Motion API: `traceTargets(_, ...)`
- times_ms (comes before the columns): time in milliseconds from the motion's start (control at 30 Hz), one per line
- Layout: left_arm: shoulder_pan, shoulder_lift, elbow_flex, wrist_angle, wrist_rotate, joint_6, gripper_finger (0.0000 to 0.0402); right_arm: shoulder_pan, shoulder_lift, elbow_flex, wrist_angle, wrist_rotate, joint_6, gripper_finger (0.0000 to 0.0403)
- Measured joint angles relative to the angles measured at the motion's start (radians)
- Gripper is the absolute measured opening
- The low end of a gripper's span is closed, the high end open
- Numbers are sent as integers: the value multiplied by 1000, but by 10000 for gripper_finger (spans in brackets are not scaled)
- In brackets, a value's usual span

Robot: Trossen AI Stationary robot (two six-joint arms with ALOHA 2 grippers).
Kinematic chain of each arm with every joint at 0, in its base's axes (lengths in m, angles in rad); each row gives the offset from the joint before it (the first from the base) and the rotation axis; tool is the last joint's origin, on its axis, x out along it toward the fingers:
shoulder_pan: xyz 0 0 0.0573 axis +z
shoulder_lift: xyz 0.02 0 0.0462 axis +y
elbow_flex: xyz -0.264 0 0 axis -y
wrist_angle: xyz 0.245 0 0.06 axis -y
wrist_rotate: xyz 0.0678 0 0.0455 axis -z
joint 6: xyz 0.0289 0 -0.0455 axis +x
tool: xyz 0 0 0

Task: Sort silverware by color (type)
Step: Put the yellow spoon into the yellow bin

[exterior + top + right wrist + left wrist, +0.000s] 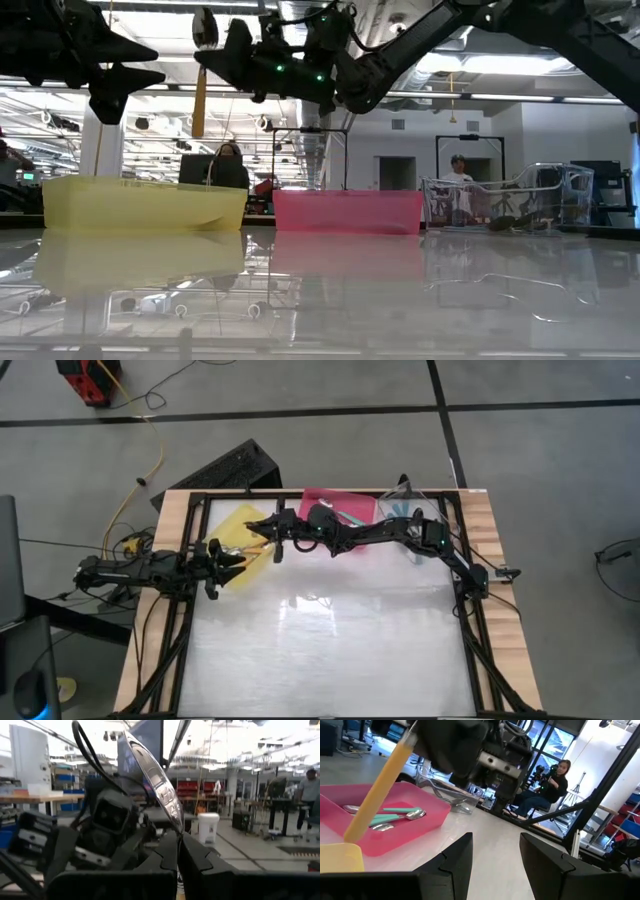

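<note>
The right hand (212,55) pinches an orange-handled spoon (200,100), bowl up, dangling above the yellow tray (140,205). The left wrist view shows teal spoons (395,815) lying in the pink tray (427,820). The left hand (238,563), half-spread and empty, hovers at the yellow tray's near edge; the surface (330,650) in front lies open.

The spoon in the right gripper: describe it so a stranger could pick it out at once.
Find the yellow tray at the table's far left. Above it, the right gripper holds one spoon upright, orange handle hanging down, shiny bowl up. Other visible spoons lie in the pink tray with teal handles.

Orange spoon handle (379,795) hangs over yellow tray, beside pink tray (427,820) holding teal spoons (395,815).
</note>
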Motion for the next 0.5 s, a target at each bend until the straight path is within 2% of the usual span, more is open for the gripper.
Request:
traceTargets(300, 0, 0, 0, 0, -13, -1, 148, 0, 0, -1, -46, 0, -27, 23)
traceTargets(500, 0, 0, 0, -1, -21, -1, 148, -2, 52, 1, 36, -5, 6, 23)
